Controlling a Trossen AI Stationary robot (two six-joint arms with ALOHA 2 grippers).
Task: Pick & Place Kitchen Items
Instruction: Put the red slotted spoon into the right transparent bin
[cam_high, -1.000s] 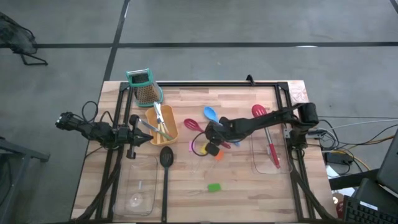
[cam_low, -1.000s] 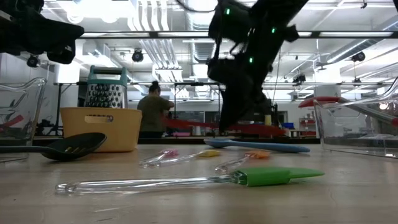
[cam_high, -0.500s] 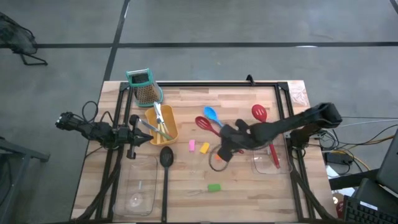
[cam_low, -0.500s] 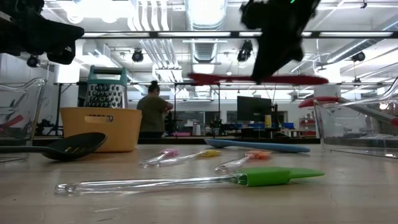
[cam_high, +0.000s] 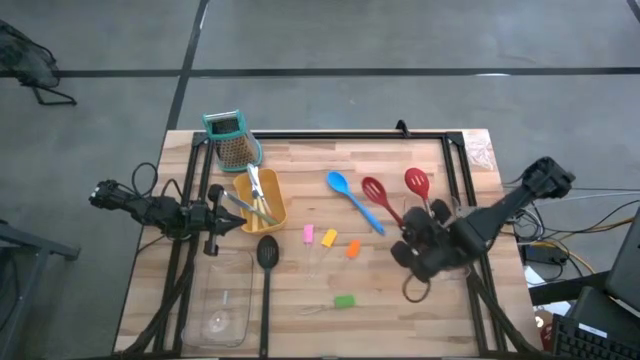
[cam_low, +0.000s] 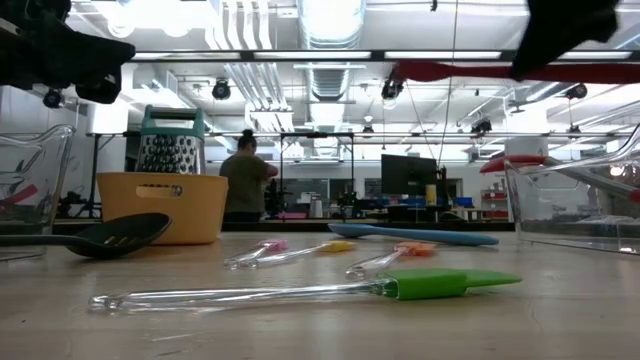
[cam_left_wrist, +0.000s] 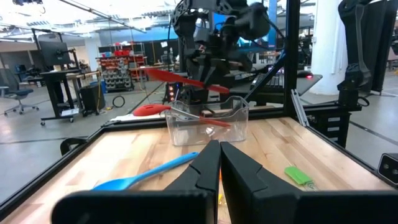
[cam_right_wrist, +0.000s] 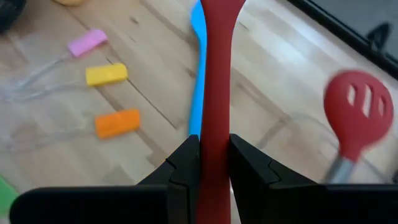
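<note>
Fingers of the right gripper (cam_right_wrist: 214, 163) are pressed on the handle of a long red spoon (cam_high: 381, 200), which hangs in the air and does not touch the table (cam_high: 300, 285). In the high view this gripper is at the right of the frame, over the clear tray (cam_high: 447, 262), and its arm stretches from the right edge toward the centre. In the low view the spoon shows as a red bar along the upper right.

Red utensils are two: the held spoon and a red slotted spoon (cam_high: 417, 183) whose head lies by the clear tray on the right. One blue spoon (cam_high: 350, 196) lies on the wood, just left of the held spoon. One black slotted spoon (cam_high: 267, 270) lies lower left of centre. Small clear-handled tools are four: pink (cam_high: 309, 233), yellow (cam_high: 328, 238), orange (cam_high: 353, 249) and green (cam_high: 344, 301). One yellow tray (cam_high: 272, 199) holds some small tools, perhaps three; I cannot count them surely. One grater (cam_high: 231, 137) stands at the upper left.

Left gripper (cam_left_wrist: 216, 171) waits at the left edge of the table, level, its fingers closed together with nothing between.
</note>
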